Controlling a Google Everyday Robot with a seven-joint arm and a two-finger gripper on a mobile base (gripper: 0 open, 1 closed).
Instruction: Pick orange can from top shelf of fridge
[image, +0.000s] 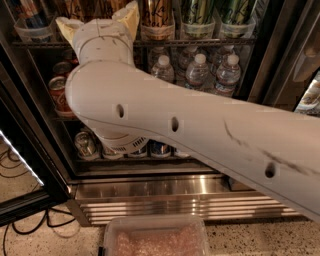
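The orange can (157, 16) I read most clearly stands upright in a clear tray at the front of the top shelf (210, 42), just beside my claw on the view's right, with 2 green cans (197, 12) beyond it. More gold-brown cans show between the claw's fingers, but the wrist hides most of them, so I cannot say for sure which 1 I am lined up on.

The claw (99, 19) is up at the top shelf's front rail, its 2 cream fingers (129, 14) spread wide and gripping nothing that I can see. The arm (200, 130) crosses the fridge (165, 192) opening, in front of the lower shelves with their red cans (60, 92) and water bottles (196, 70).

I judge this to be the reach-in, with the grasp not yet made. The next move calls for the fingers either side of 1 orange can, clear of its neighbours and the tray wall. After that comes a firm squeeze, a small lift over the rail and a straight pull out.
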